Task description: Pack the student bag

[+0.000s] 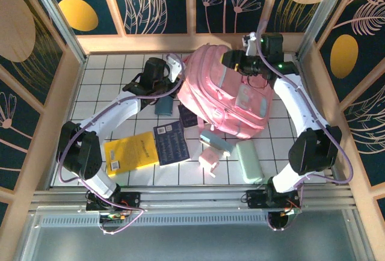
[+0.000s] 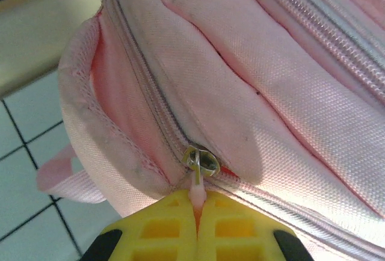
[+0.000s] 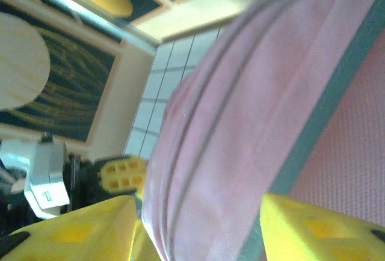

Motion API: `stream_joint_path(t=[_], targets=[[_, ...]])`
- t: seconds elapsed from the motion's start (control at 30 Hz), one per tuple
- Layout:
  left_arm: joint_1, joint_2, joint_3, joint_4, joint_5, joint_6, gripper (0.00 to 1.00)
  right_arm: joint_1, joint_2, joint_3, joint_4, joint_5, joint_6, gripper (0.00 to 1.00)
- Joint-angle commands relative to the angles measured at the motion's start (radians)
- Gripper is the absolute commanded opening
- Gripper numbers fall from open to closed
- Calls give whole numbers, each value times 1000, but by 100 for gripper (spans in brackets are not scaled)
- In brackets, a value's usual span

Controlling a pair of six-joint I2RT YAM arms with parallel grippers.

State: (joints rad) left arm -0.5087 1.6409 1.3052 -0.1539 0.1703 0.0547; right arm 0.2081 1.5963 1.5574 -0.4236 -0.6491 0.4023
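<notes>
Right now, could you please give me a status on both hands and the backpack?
Left hand shut on zipper pull. Right hand open, moving above backpack. Yellow book, green case unpacked, clear of both hands.

Bright light, student bag (image 3: 240,122) blurry, R wrist

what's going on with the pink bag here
Two robot arms are working on the pink backpack. The left gripper is pinched shut on a zipper pull at the bag's edge; the right gripper moves open above the bag. A yellow book and green case lie unpacked on the table.
</notes>
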Motion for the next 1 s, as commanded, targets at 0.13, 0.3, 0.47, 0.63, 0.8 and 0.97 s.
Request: stream_joint_path(t=[0.13,0.3,0.47,0.63,0.8,0.97], targets=[[2,66,58,133,161,-351,0,18,-98,30,-98,311,38,57],[1,118,78,142,199,-439,0,111,-241,-195,-21,268,141,40],[1,123,106,145,220,-492,0,276,-286,-392,-19,154,185,25],[1,114,122,150,217,-514,0,389,-273,-537,0,246,203,18],[0,85,101,178,231,-551,0,380,-177,-549,-27,501,206,14],[1,28,35,186,223,-557,0,306,-87,-465,-46,709,158,14]])
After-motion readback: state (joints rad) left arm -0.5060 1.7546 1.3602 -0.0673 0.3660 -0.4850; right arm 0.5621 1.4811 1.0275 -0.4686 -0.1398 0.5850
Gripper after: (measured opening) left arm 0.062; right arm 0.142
